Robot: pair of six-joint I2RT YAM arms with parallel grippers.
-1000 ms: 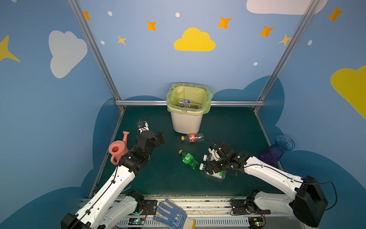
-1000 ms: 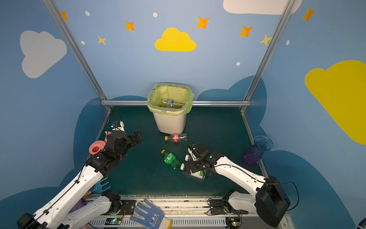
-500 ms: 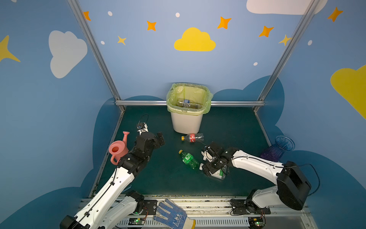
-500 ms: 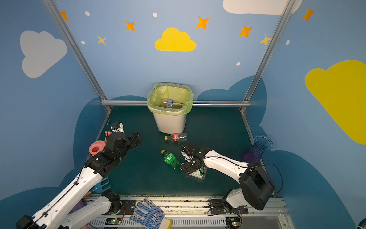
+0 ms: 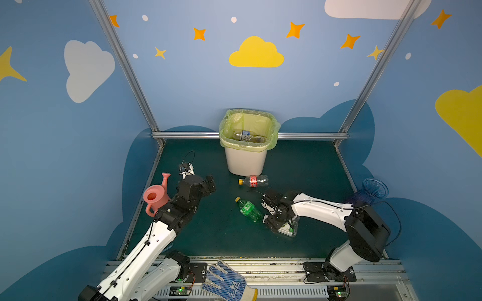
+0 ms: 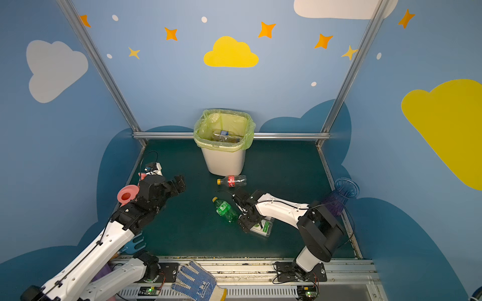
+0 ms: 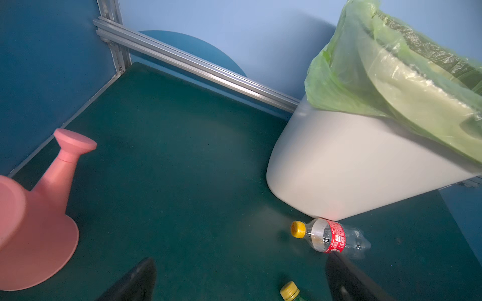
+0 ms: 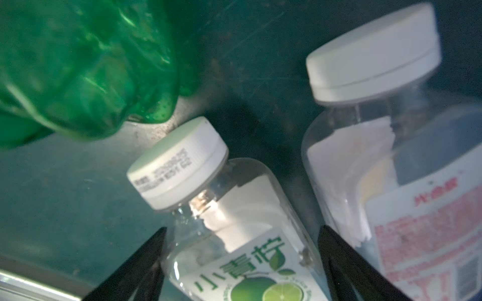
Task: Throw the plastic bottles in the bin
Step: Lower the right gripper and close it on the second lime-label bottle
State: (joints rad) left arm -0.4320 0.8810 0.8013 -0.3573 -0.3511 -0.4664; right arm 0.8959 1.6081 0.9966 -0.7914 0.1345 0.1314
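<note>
The white bin [image 5: 246, 159] [image 6: 224, 161] [image 7: 339, 169] with a yellow-green bag stands at the back, with bottles [image 5: 245, 136] inside. A red-label bottle [image 5: 253, 181] [image 6: 231, 180] [image 7: 330, 238] lies before it. A green bottle [image 5: 247, 209] [image 6: 224, 209] [image 8: 78, 65] lies mid-table. My right gripper [image 5: 273, 224] [image 8: 242, 228] is open, its jaws down on either side of a clear lime-label bottle [image 5: 287, 229] [image 8: 234, 221] that lies on the mat. A second clear white-capped bottle [image 8: 391, 182] lies beside it. My left gripper [image 5: 211, 183] [image 7: 241, 258] hangs open and empty.
A pink watering can [image 5: 156, 198] [image 7: 39, 221] stands by the left wall beside my left arm. A purple-blue vase [image 5: 373, 190] stands at the right edge. A blue dotted glove [image 5: 227, 282] lies on the front rail. An aluminium rail [image 5: 187, 135] runs behind the bin.
My right gripper has shifted left and settled over the lime-label bottle, and its jaws have narrowed around it. The left arm has hardly moved.
</note>
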